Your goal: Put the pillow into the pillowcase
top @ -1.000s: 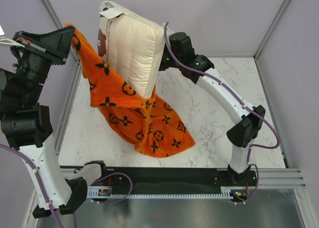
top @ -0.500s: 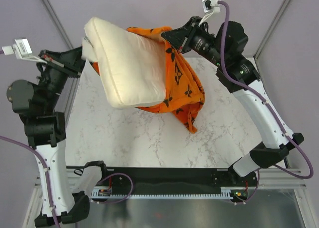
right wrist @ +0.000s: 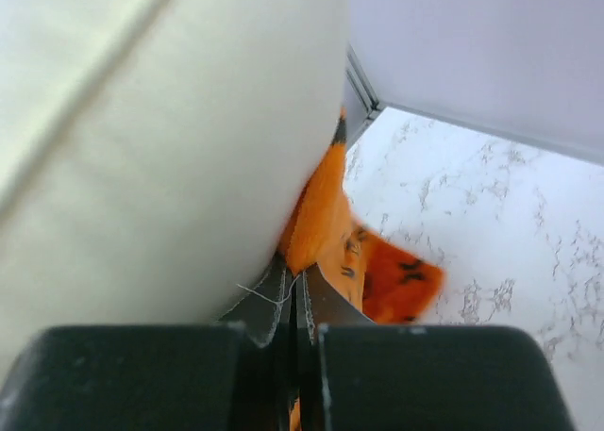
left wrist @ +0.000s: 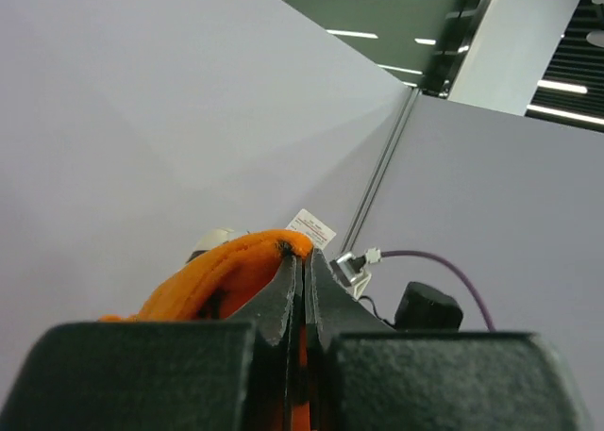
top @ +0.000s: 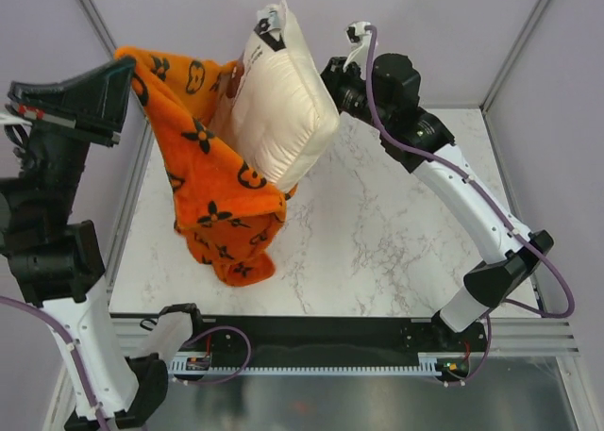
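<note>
- Top external view: my left pincer (top: pixel 125 68) holds one edge of the pillowcase (top: pixel 212 176) high up at the left. The orange cloth hangs from there in folds, and its lower end reaches down to the table (top: pixel 396 223).
- The pillow (top: pixel 283 110) hangs tilted in the air between my two arms. Its lower end is tucked into the mouth of the case, while the greater part, with the label (top: pixel 269 24) at the top, stands out bare above the cloth.
- Left wrist view: my left pincer (left wrist: pixel 304 261) is pressed together on a fold of the orange rim, and I see nothing else in it.
- Right wrist view: my right pincer (right wrist: pixel 294 282) is pinched tight on the other orange rim, with the pillow (right wrist: pixel 160 148) bulging against it from the left. I cannot tell whether a bit of the pillow's own cover is caught there too.
- Done so far, as I judge it: the mouth is held apart from two sides and the pillow has been started into it.
- Left to do, I reckon: most of the pillow has to slide down into the hanging case, its far corners must reach the closed end, and the rim must come up over the top.
</note>
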